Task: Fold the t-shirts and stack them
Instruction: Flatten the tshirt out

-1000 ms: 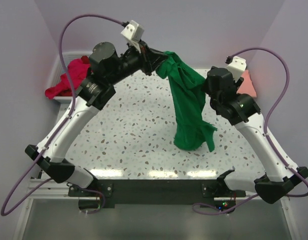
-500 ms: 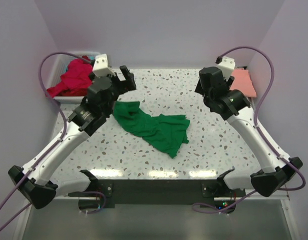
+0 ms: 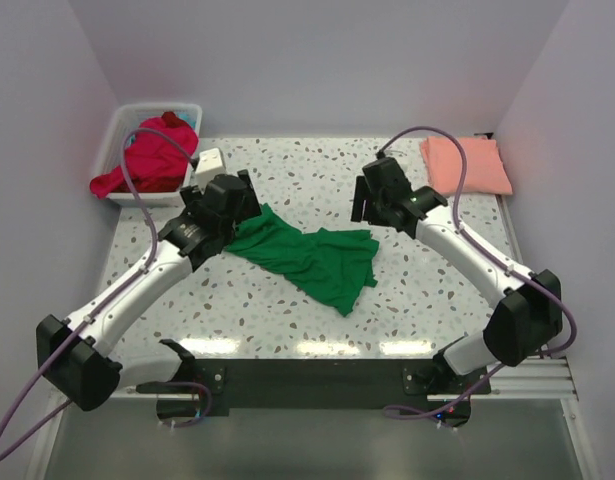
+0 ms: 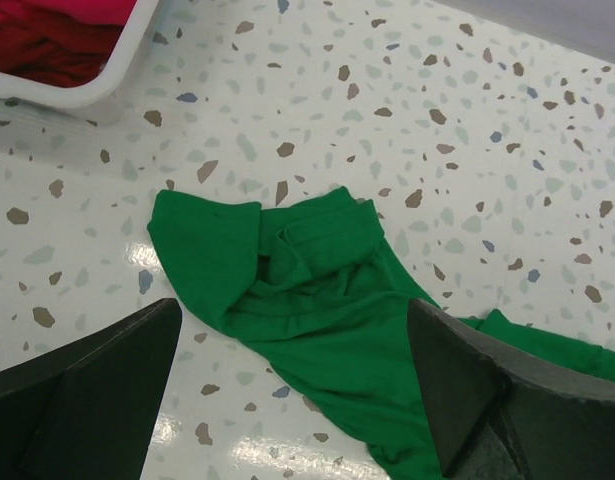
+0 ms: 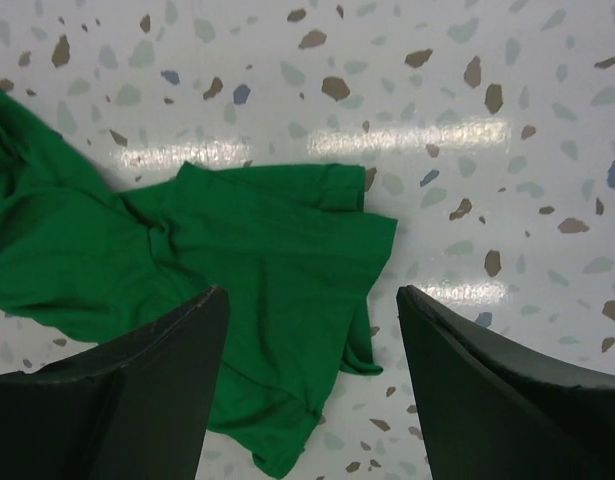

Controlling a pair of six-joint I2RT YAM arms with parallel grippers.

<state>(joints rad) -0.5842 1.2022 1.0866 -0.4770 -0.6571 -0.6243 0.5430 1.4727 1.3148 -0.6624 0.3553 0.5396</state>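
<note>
A bright green t-shirt (image 3: 309, 256) lies crumpled in a diagonal strip on the speckled table (image 3: 287, 310). My left gripper (image 3: 242, 195) hovers open well above its upper left end (image 4: 287, 290), holding nothing. My right gripper (image 3: 362, 205) hangs open over the shirt's right end (image 5: 257, 280), also empty. A folded salmon-pink t-shirt (image 3: 465, 164) rests at the back right corner. Red and magenta t-shirts (image 3: 152, 158) are heaped in the white basket (image 3: 127, 112) at the back left.
The white basket's rim (image 4: 82, 85) shows at the top left of the left wrist view, close to the green shirt's end. Purple cables loop over both arms. Walls close in the table on the left, back and right.
The green shirt, held up in the air one second ago, now lies on the table. My left gripper opened and let it go. Both arms have come down toward the shirt.
</note>
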